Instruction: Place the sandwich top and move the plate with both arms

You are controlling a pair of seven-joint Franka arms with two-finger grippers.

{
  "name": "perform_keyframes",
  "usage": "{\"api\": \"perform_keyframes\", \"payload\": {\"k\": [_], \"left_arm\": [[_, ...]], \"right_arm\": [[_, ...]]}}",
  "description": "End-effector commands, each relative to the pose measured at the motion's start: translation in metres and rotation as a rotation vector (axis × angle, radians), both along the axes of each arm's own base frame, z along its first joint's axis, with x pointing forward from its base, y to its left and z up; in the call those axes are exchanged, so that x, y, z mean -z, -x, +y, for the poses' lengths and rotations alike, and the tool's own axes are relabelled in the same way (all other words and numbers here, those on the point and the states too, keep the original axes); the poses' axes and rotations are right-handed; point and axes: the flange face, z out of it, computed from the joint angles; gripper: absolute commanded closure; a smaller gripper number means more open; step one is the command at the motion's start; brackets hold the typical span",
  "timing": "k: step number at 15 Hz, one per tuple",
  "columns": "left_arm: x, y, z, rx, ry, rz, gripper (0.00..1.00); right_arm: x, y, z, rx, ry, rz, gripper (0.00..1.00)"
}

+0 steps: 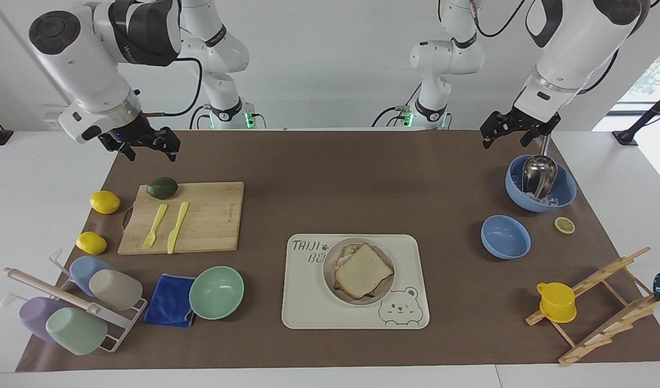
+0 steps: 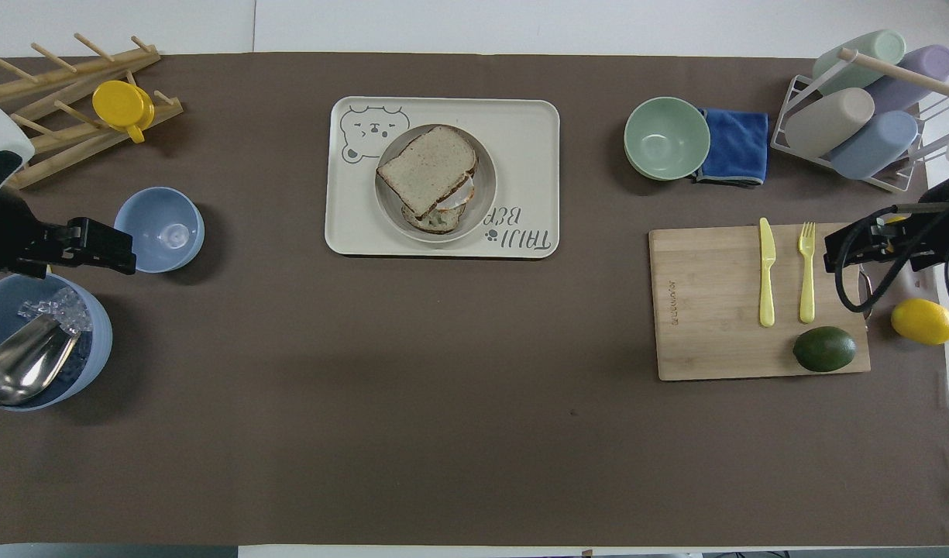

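The sandwich top lies a little askew on the lower slice, whose egg peeks out, on the plate. The plate stands on the cream bear tray. In the overhead view the sandwich top covers most of the plate. My left gripper is open and empty in the air over the mat's edge, by the blue ice bowl. My right gripper is open and empty above the mat, by the cutting board's avocado corner. Both are far from the plate.
A blue bowl with ice and a metal scoop, a small blue bowl and a wooden rack with a yellow cup stand at the left arm's end. The cutting board, a mint bowl, a cloth and a cup rack are at the right arm's end.
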Motion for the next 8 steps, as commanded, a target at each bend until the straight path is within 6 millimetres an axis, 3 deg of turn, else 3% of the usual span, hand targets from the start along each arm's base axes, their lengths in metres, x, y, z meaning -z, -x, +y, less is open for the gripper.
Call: {"api": "perform_keyframes", "payload": {"k": [1,3,8], "left_arm": [[0.0004,-0.0004,0.0021,0.010,-0.005,-0.013,0.00],[0.0001,-0.0013,0.0077,0.001,-0.005,-0.012,0.00],[-0.0020,0.0007,0.0003,0.013,-0.006,-0.013,0.00]], "right_arm": [[-0.0027,0.0067,-0.0020,-0.015,0.001,0.005,0.00],[-0.0027,0.0067,-0.0020,-0.015,0.001,0.005,0.00],[-0.0027,0.0067,-0.0020,-0.015,0.001,0.005,0.00]]}}
